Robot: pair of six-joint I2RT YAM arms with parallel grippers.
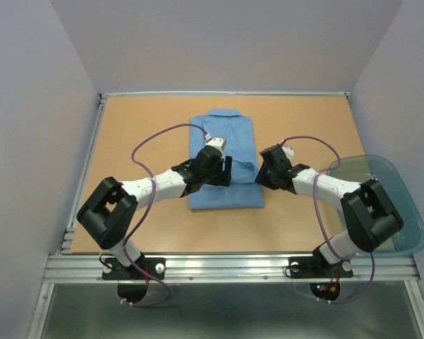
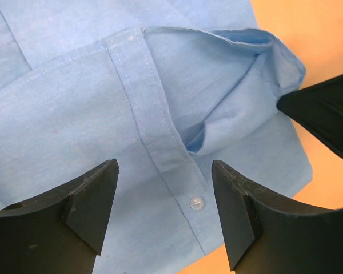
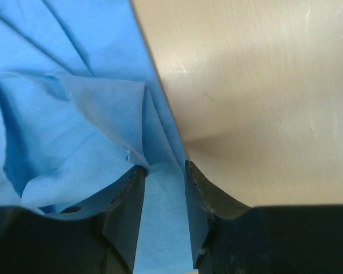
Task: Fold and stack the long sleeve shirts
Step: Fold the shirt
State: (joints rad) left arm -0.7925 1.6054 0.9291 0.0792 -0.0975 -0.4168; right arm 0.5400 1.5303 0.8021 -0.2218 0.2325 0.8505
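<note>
One long sleeve shirt [image 1: 230,127], light blue with a button placket, lies folded into a rectangle in the middle of the table, collar at the far end. My left gripper [image 1: 225,171] hovers open over the shirt's middle; in the left wrist view its fingers [image 2: 164,171] straddle the placket [image 2: 154,142] and a button. At the shirt's right edge, my right gripper [image 1: 261,173] has its jaws a little apart. In the right wrist view, a fold of the shirt [image 3: 74,114] runs between its fingertips [image 3: 164,171].
A translucent teal plastic tub [image 1: 403,205] sits at the table's right near corner, beside the right arm. The brown table [image 1: 148,127] is walled by grey panels on three sides. One right fingertip [image 2: 326,114] shows at the right of the left wrist view.
</note>
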